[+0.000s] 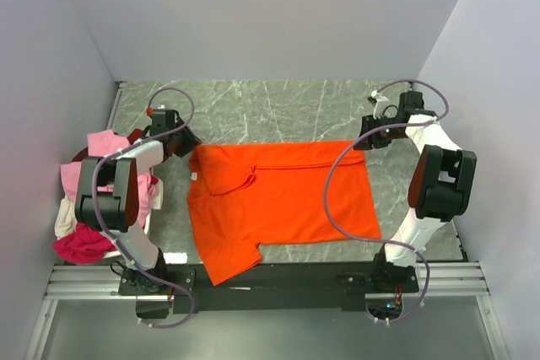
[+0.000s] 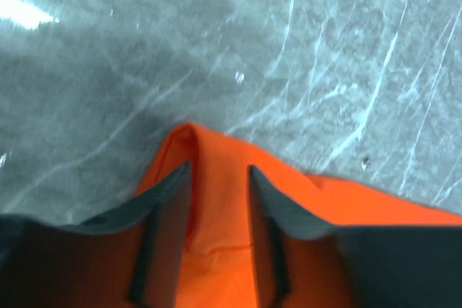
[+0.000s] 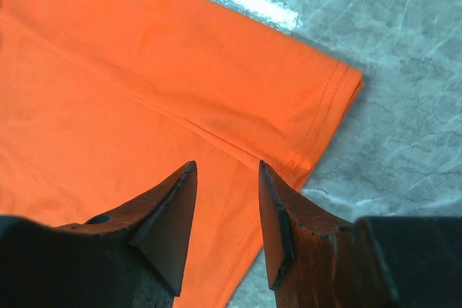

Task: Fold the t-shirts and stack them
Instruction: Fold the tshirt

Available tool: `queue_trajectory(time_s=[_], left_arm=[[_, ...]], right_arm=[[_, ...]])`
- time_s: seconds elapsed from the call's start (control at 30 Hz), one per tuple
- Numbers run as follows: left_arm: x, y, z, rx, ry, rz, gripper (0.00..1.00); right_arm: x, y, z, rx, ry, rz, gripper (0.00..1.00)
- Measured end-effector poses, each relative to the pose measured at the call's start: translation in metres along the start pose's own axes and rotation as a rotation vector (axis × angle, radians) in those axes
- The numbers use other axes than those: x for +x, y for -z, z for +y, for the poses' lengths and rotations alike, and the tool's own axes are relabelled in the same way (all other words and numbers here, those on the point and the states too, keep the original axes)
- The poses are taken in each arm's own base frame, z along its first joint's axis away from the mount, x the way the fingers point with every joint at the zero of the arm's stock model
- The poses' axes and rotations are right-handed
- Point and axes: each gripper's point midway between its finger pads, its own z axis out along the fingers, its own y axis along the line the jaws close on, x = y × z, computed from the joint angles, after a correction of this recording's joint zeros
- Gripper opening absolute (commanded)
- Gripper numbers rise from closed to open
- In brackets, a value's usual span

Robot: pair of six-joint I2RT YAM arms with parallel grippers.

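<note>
Guessing next-fold setup: orange t-shirt (image 1: 283, 200) is lying flat on the counter (image 1: 278, 107). Left claw (image 2: 220, 178) is straddling its far corner ridge, can't tell if pinching; right claw (image 3: 227, 171) is hanging apart over the hem. Next: both pinching, lifting together.

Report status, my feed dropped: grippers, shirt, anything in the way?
Left gripper open, straddling a raised fold of the orange t-shirt. Right gripper open over its hem corner. Nothing blocking; other t-shirts piled at left.
</note>
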Motion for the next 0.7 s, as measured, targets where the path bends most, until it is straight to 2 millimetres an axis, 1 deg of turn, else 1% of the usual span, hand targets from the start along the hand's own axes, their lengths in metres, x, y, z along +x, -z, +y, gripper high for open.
queue_trajectory(time_s=[0.13,0.17,0.2,0.33,0.43,0.53,0.57,0.67,0.7], left_arm=[[-0.005,-0.012,-0.002,-0.006,0.002,0.003,0.38],[-0.006,-0.015,-0.003,-0.007,0.002,0.003,0.35],[-0.006,-0.017,-0.003,-0.007,0.002,0.005,0.34],[-0.003,-0.024,0.001,-0.019,0.002,0.019,0.34],[-0.002,-0.025,0.002,-0.023,0.002,0.024,0.34],[-0.002,-0.025,0.002,-0.023,0.003,0.022,0.26],[-0.002,-0.025,0.002,-0.023,0.003,0.022,0.17],[-0.004,-0.025,0.003,-0.022,0.004,0.019,0.05],[-0.004,-0.025,0.004,-0.023,0.003,0.02,0.04]], right_arm=[[0.0,-0.006,-0.007,0.009,-0.023,0.015,0.47],[-0.001,-0.007,-0.009,0.013,-0.028,0.016,0.47],[-0.003,-0.008,-0.011,0.016,-0.032,0.015,0.47],[-0.016,-0.008,-0.017,0.031,-0.038,-0.001,0.47],[-0.026,-0.008,-0.021,0.039,-0.044,-0.016,0.47],[-0.028,-0.01,-0.024,0.046,-0.059,-0.017,0.47],[-0.027,-0.011,-0.025,0.046,-0.069,-0.014,0.47],[-0.024,-0.015,-0.027,0.052,-0.095,-0.002,0.46],[-0.023,-0.016,-0.029,0.055,-0.104,0.0,0.46]])
